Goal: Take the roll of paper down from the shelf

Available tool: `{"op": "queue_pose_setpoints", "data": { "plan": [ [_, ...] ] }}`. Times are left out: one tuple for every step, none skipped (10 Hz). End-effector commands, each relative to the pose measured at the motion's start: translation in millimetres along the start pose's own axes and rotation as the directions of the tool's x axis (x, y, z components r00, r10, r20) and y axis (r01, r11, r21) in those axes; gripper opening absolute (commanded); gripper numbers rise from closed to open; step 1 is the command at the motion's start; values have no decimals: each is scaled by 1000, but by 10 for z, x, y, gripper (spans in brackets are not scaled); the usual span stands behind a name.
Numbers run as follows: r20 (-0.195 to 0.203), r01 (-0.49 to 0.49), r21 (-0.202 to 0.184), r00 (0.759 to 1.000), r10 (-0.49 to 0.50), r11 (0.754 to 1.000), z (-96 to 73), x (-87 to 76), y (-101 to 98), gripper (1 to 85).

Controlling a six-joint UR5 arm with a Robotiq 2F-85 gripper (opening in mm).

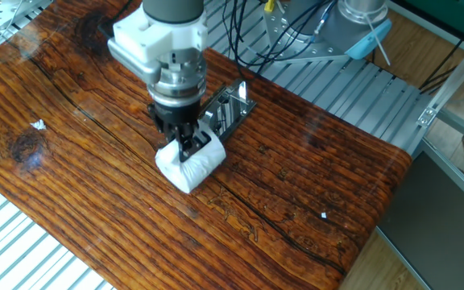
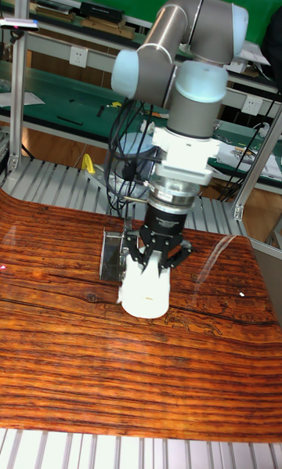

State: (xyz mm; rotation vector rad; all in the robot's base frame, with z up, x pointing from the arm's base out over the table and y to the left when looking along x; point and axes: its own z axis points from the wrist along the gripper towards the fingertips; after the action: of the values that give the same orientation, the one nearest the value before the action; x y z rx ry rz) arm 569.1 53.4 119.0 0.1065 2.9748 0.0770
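Observation:
The white, crinkled roll of paper (image 1: 187, 164) (image 2: 147, 290) is pinched across its middle by my black gripper (image 1: 187, 147) (image 2: 160, 266), which is shut on it. The roll hangs slightly off the near-left side of the shelf (image 1: 225, 109) (image 2: 114, 254), a small dark metal rack with silvery bars lying on the wooden table (image 1: 296, 193). From the fixed view the roll looks just above or touching the tabletop; I cannot tell which. The roll's core hole is hidden.
Black cables (image 1: 248, 32) and a grey robot base (image 1: 353, 24) stand behind the table. Ribbed aluminium surface (image 1: 361, 89) borders the wood at the back right. Small white specks (image 1: 324, 214) lie on the table.

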Motion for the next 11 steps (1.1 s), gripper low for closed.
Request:
{"op": "queue_pose_setpoints", "data": {
  "plan": [
    [6, -15, -12, 1000, 15, 1000, 37, -196, 229, 10],
    [4, -19, -7, 1000, 19, 1000, 27, -220, 277, 10],
    [6, -23, -9, 1000, 24, 1000, 23, -251, 339, 10],
    [8, -35, -15, 999, 35, 999, 25, -279, 406, 10],
    [15, -39, -24, 999, 40, 999, 53, -313, 448, 10],
    [24, -33, -26, 999, 34, 999, 115, -355, 450, 10],
    [29, -30, -25, 999, 31, 999, 192, -387, 443, 10],
    [30, -23, -19, 999, 24, 1000, 258, -407, 415, 10],
    [15, -12, -7, 1000, 12, 1000, 322, -388, 367, 10],
    [-15, 1, 0, 1000, -1, 1000, 366, -325, 328, 10],
    [-29, 17, 23, 999, -16, 1000, 391, -298, 255, 10]
  ]
}}
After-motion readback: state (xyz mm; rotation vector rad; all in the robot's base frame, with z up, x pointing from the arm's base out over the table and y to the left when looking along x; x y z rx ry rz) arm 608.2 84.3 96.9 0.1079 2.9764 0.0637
